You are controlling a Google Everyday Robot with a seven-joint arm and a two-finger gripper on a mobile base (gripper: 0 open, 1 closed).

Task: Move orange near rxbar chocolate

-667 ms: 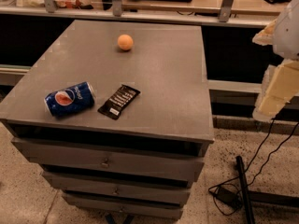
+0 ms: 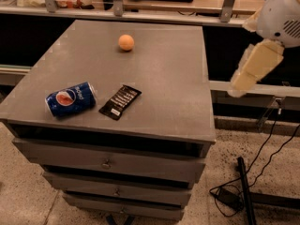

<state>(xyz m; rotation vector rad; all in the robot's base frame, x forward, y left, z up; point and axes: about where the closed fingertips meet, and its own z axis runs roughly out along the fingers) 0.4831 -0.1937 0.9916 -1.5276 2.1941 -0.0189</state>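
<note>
The orange (image 2: 126,42) is a small round pale-orange fruit at the far middle of the grey cabinet top (image 2: 168,78). The rxbar chocolate (image 2: 120,101) is a flat black wrapper with white lettering, lying near the front middle of the top, well in front of the orange. My gripper (image 2: 255,68) is a cream-coloured part below the white arm joint (image 2: 283,18). It hangs in the air off the right edge of the cabinet, away from both things and holding nothing that I can see.
A blue Pepsi can (image 2: 70,99) lies on its side just left of the wrapper. The cabinet has drawers (image 2: 108,163) below. A glass-fronted counter (image 2: 140,3) runs behind it. Black cables and a stand (image 2: 243,191) lie on the floor at the right.
The arm and gripper have moved a little left and up, closer to the cabinet's right edge. The orange, wrapper and can have not moved.
</note>
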